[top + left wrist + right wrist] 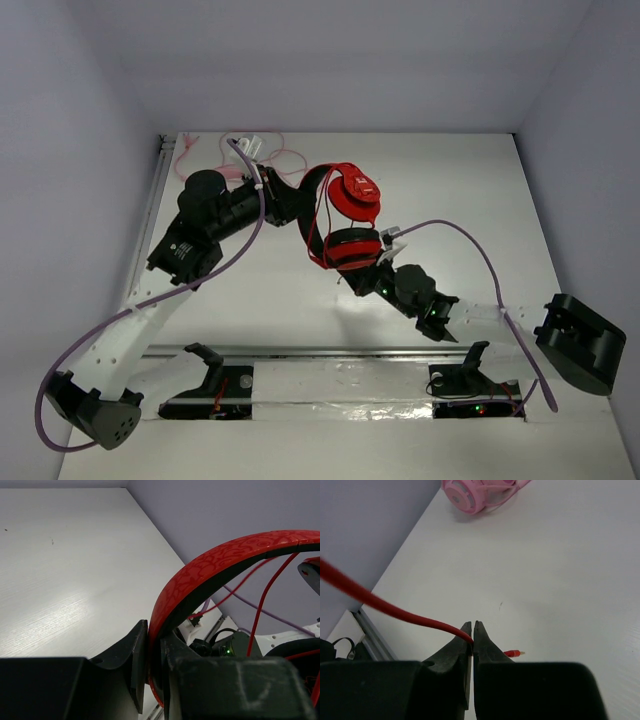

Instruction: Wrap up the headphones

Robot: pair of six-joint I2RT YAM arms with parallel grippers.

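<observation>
Above the middle of the table (450,200), we see the red headphones (348,222) held between the two arms. The farther ear cup (355,195) shows its round face to the overhead camera, and the nearer ear cup (350,248) sits just beside it on the near side.

The left gripper (155,666) reaches in from the left and is clamped tight on the headband (225,555). One finger presses the patterned red outer face and the other the black inner side, close to the middle of the arch. The thin red cable (270,592) hangs in loose strands past the headband.

The right gripper (472,639) has its jaws pressed together on that cable. The cable comes in from the left of the wrist view and dips into the fingertips, and the plug (514,654) pokes out just past them on the right. From overhead, we find this gripper just near and right of the nearer ear cup.

The pink headphones (480,492) lie on the table toward the far left corner, well apart from the red pair.
</observation>
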